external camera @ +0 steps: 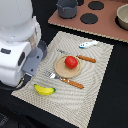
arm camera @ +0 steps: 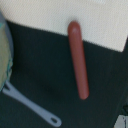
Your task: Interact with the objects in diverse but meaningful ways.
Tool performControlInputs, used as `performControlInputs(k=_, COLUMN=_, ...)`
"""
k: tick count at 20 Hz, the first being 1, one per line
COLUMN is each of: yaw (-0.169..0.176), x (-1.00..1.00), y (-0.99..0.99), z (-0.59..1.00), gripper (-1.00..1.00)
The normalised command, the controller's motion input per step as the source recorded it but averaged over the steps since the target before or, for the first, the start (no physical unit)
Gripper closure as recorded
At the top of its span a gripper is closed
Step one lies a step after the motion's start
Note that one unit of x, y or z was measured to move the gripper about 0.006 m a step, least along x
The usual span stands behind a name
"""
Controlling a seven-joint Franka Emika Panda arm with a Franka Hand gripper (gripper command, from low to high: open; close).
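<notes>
In the exterior view a red tomato [external camera: 71, 62] sits on a round wooden plate [external camera: 60, 70] in the middle of a beige mat [external camera: 95, 85]. A yellow banana [external camera: 44, 90] lies at the mat's near corner, and a white fish-shaped piece [external camera: 88, 44] lies at its far side. Two brown-handled utensils flank the plate: a knife [external camera: 86, 58] and a fork [external camera: 67, 81]. The wrist view shows a reddish-brown sausage [arm camera: 78, 60] lying half on the mat's edge [arm camera: 45, 15], half on black tabletop. Beside it is a grey long-handled frying pan [arm camera: 30, 107]. Gripper fingers show only in the exterior view.
The white arm [external camera: 17, 45] fills the exterior view's left and hides the table behind it. At the back stands a brown toy stove board [external camera: 107, 25] with black burners, a grey pot [external camera: 66, 8] and a bowl [external camera: 122, 17].
</notes>
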Motion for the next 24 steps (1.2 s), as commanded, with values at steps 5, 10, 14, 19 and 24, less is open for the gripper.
performControlInputs(k=5, yaw=0.096, x=-0.19, y=0.48, z=0.0, gripper=-1.0)
performControlInputs(k=10, yaw=0.098, x=-0.15, y=0.45, z=0.0, gripper=-1.0)
performControlInputs(k=14, yaw=0.067, x=-0.13, y=0.35, z=-0.04, gripper=-1.0)
performControlInputs(k=19, yaw=0.036, x=-0.4, y=0.3, z=-0.17, gripper=-1.0)
performControlInputs(k=24, yaw=0.038, x=-0.54, y=0.36, z=-0.23, gripper=-1.0)
